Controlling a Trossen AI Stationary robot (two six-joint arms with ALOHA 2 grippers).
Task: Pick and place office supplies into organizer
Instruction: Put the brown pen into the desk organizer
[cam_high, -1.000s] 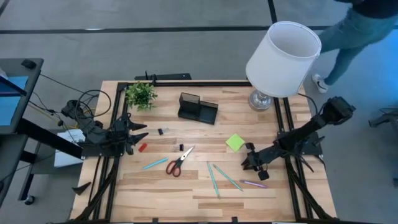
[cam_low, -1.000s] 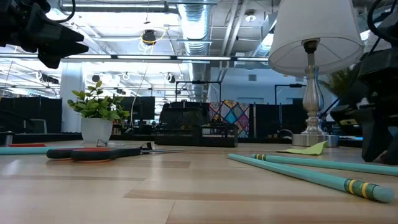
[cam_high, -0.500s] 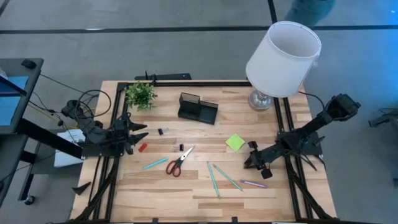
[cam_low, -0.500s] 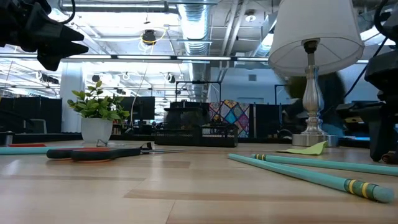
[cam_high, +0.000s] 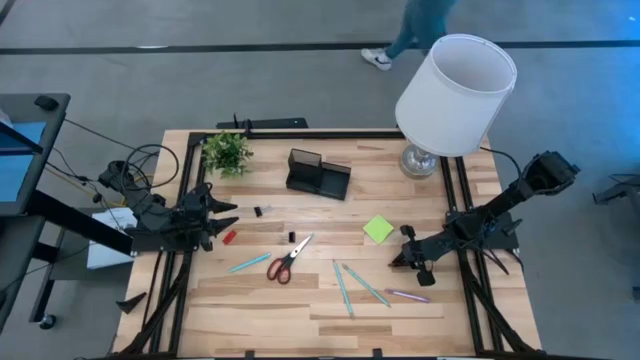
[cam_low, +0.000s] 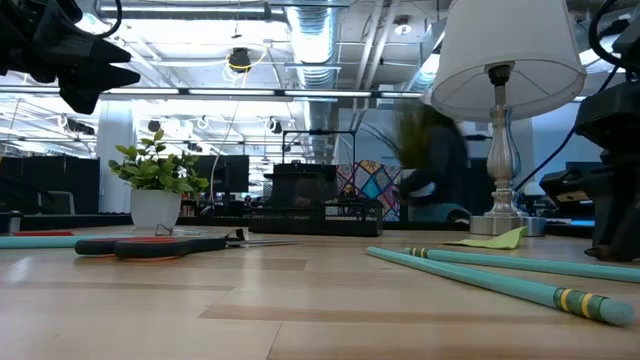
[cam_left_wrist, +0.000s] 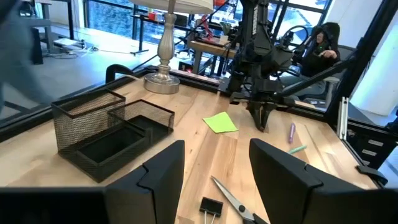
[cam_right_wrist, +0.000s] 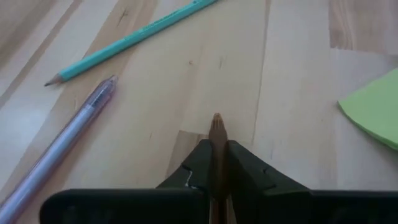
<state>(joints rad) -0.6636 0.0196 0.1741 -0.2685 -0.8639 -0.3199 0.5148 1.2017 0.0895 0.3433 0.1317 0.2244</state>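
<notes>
My right gripper (cam_high: 397, 262) hangs low over the table's right part, shut on a thin brown pen (cam_right_wrist: 216, 127). Beside it lie a lime-green sticky-note pad (cam_high: 378, 229), a pink pen (cam_high: 408, 296) and two teal pencils (cam_high: 352, 286). Red-handled scissors (cam_high: 288, 260), a teal pen (cam_high: 248, 263) and small black and red bits (cam_high: 229, 237) lie flat nearer the left. The black organizer (cam_high: 318, 174) stands at the far middle. My left gripper (cam_high: 225, 215) waits open above the left edge, holding nothing. My right gripper pinches the brown pen between its two fingers (cam_right_wrist: 198, 160). The pen lies along the fingers, and its pointed tip (cam_right_wrist: 216, 119) sticks out past their ends. The fingers slant down from the table's right side. Whether the pen touches the wood, I cannot tell.
A white-shaded lamp (cam_high: 455, 95) stands at the far right corner and a small potted plant (cam_high: 227, 152) at the far left. A person (cam_high: 418, 25) walks beyond the far edge. Bare wood lies along the near edge.
My right arm has stayed over the same spot by the pencils, with only a slight shift of its wrist. The person beyond the table's far edge has walked from right to left.
</notes>
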